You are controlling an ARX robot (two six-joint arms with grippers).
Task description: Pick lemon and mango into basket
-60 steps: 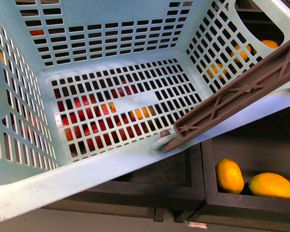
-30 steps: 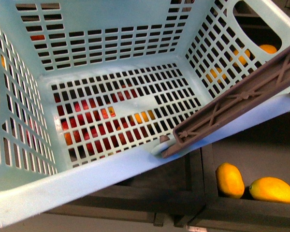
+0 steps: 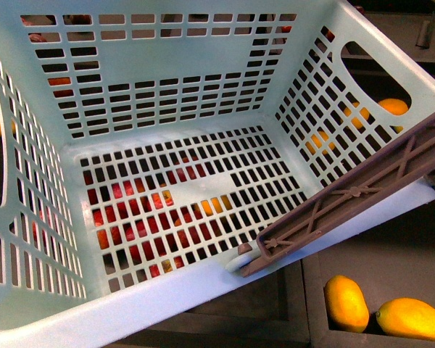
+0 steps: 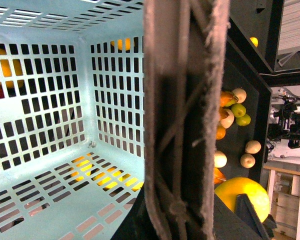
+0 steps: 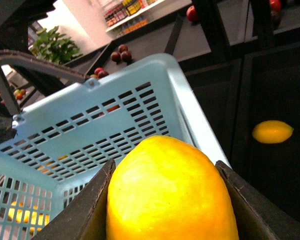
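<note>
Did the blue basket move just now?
No. The basket slid down the picture, so more of its far wall shows. The mangoes in the bin below slid down too, so the camera moved instead. The brown handle still lies across the rim, and the basket is still empty.

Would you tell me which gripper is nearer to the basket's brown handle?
Left. The left gripper has the handle between its jaws; the right gripper holds a yellow fruit outside the basket.
</note>
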